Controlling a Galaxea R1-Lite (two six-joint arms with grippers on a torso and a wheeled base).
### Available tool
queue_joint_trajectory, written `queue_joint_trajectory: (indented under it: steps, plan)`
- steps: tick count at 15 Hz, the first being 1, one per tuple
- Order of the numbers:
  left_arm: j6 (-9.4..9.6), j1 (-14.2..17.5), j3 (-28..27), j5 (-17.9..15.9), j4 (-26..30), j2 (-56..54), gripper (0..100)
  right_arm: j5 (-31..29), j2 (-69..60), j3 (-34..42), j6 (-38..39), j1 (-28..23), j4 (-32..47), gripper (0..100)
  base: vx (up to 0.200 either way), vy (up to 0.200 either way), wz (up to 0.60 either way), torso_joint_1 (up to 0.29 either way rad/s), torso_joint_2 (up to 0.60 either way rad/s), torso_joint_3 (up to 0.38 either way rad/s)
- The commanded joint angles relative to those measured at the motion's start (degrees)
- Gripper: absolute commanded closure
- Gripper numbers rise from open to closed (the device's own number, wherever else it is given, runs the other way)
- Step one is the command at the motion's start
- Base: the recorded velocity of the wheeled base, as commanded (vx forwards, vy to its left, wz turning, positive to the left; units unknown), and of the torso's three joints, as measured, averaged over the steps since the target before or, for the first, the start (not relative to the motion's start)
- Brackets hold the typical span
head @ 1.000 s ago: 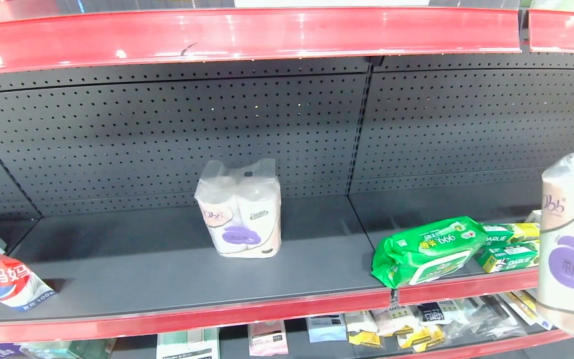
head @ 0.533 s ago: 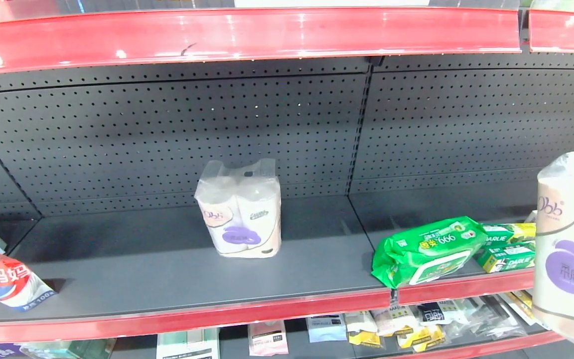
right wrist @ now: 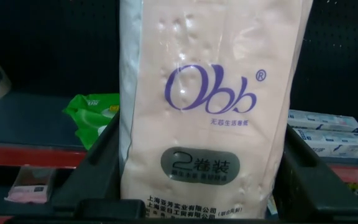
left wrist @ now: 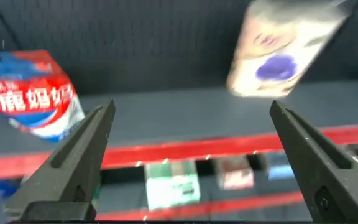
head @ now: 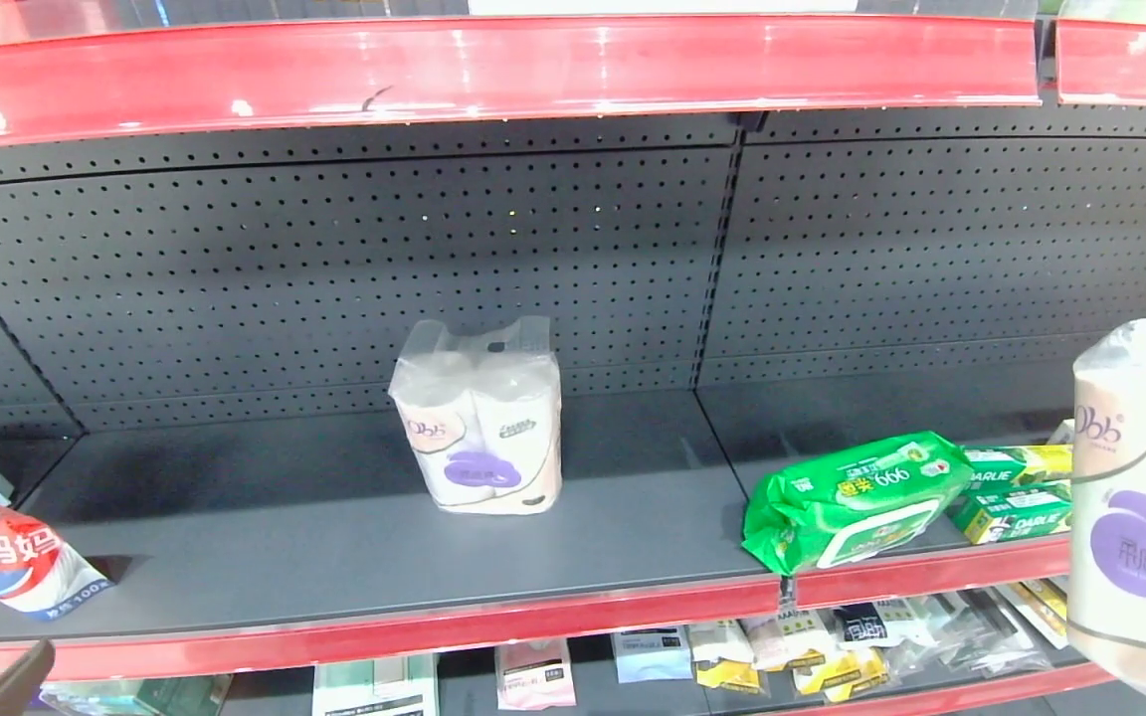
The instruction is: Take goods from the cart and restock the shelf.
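At the right edge of the head view a cream roll-paper pack (head: 1145, 497) with purple print hangs in front of the shelf. My right gripper (right wrist: 201, 158) is shut on this pack (right wrist: 213, 106), one dark finger on each side. A twin pack (head: 478, 428) stands upright mid-shelf on the grey shelf board (head: 285, 537). My left gripper (left wrist: 191, 109) is open and holds nothing, low before the shelf's red front edge (left wrist: 185, 149); one of its fingertips (head: 11, 686) shows at the bottom left. The standing pack (left wrist: 284, 53) lies beyond it.
A red, white and blue bag (head: 6, 557) leans at the shelf's left end. A green wipes pack (head: 852, 497) and green toothpaste boxes (head: 1021, 492) lie on the right section. Small packets (head: 792, 641) fill the lower shelf. Bare board flanks the standing pack.
The held pack has dropped slightly at the right edge. A left fingertip has come into the bottom left corner of the head view.
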Motion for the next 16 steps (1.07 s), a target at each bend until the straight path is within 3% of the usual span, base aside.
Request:
queue_joint_trajectory:
  steps: [1, 2, 3, 5, 6, 7, 9, 10, 11, 16]
  plan:
    - [5.85, 0.7, -1.6, 1.0, -8.5, 23.4, 0, -0.8, 0.2, -0.9, -0.1, -0.1, 0.0, 100, 0.0, 0.0, 0.0, 0.0, 0.0, 0.0]
    - [7.6, 1.2, -1.7, -1.5, -12.9, 29.4, 0, -1.1, 0.4, -1.1, -0.2, -0.1, 0.0, 100, 0.0, 0.0, 0.0, 0.0, 0.0, 0.0]
    - [10.86, 2.6, -3.3, -12.2, -21.1, 38.4, 0, -1.1, 0.9, -1.2, -1.0, -0.1, 0.0, 100, 0.0, 0.0, 0.0, 0.0, 0.0, 0.0]
    - [21.75, 6.1, -8.7, -22.9, -23.3, 49.2, 0, -1.1, 1.5, -1.7, -1.7, -0.1, 0.0, 100, 0.0, 0.0, 0.0, 0.0, 0.0, 0.0]
    - [24.39, 6.5, -11.3, -29.9, -22.8, 52.6, 0, -1.1, 1.7, -1.8, -1.8, -0.2, 0.0, 100, 0.0, 0.0, 0.0, 0.0, 0.0, 0.0]
    - [25.36, 6.1, -13.7, -33.7, -22.1, 55.6, 0, -1.2, 1.7, -1.8, -1.8, -0.2, 0.0, 100, 0.0, 0.0, 0.0, 0.0, 0.0, 0.0]
    - [26.06, 5.6, -18.0, -37.9, -22.1, 61.0, 0, -1.5, 1.8, -1.7, -1.8, -0.2, 0.1, 100, 0.0, 0.0, 0.0, 0.0, 0.0, 0.0]
    - [27.38, 5.7, -21.7, -43.5, -22.2, 65.2, 0, -2.5, 2.1, -1.4, -1.9, -0.2, 0.1, 100, 0.0, 0.0, 0.0, 0.0, 0.0, 0.0]
    - [28.17, 5.6, -23.3, -45.6, -22.1, 66.9, 0, -2.8, 2.1, -1.6, -1.9, -0.2, 0.4, 100, 0.0, 0.0, 0.0, 0.0, 0.0, 0.0]
    - [28.52, 3.1, -27.6, -47.1, -22.1, 71.7, 0, -3.3, 2.1, -1.3, -1.9, -0.2, 0.5, 100, 0.0, 0.0, 0.0, 0.0, 0.0, 0.0]
